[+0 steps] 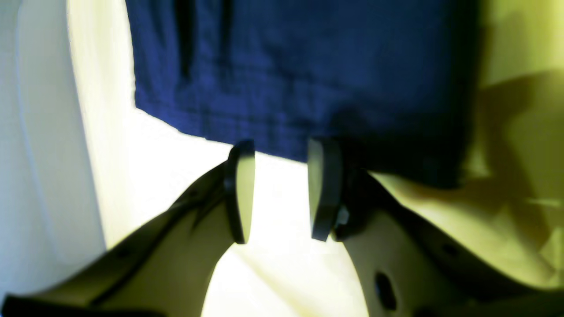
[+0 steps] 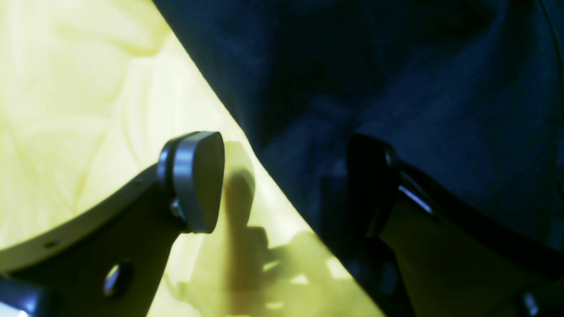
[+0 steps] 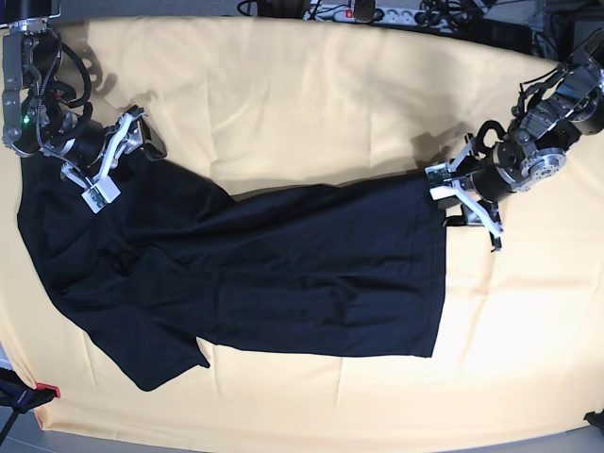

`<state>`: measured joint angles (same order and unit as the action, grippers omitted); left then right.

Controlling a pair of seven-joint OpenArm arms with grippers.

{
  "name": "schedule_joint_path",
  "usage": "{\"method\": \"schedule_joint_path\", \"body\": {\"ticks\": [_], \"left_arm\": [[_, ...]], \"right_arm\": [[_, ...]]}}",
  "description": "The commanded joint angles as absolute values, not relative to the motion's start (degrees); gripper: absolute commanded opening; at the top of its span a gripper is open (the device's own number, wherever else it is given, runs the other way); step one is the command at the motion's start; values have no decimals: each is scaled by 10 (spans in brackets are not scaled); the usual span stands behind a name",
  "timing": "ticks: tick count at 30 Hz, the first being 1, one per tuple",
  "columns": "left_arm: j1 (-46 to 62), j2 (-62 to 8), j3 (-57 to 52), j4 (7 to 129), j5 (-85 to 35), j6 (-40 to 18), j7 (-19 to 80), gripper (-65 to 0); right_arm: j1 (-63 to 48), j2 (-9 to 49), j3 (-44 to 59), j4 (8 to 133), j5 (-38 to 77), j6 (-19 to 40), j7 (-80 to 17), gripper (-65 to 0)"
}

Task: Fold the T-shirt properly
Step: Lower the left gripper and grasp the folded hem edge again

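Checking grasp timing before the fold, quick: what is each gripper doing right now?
Left gripper: partly closed, jaws apart at the hem of the T-shirt, nothing held.
Right gripper: open wide, straddling the shirt's edge, nothing held.

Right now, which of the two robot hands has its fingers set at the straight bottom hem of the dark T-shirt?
The left hand, on the right in the base view: its fingers meet the dark fabric T-shirt's hem. The right hand is at the opposite end.

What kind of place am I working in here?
Likely a robotics lab bench: two arms at a table under a yellow cloth, the T-shirt laid out, power strips and cables along the far edge.
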<state>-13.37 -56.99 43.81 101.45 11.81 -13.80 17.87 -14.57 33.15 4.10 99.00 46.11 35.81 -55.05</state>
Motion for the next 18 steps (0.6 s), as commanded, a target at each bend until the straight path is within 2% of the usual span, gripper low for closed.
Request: {"method": "schedule_joint_path", "body": {"ticks": [1,4,6,10,15,18], "left_arm": [[-143,-581,432,1024,110,-139,174,-438],[-143,-581,432,1027,98,-196,175,-434],[-143,-583,432,1029,105,-224,181,-381],[-143,-604,432,1049,107,-216,181,-252],[-143,-639,432,1108,101,-217,201,-242],[-143,-660,432,1154,58,-260,213,-242]], "right_arm": [[-146,338,42,994,461,358,-562,-213],[-146,338,42,994,461,358,-562,-213],[-146,338,42,994,461,358,-562,-213],[-146,338,42,994,461,358,-562,-213],[-146,338,42,994,461,359,-561,-213],[-146,338,42,994,461,358,-561,-213]]}}
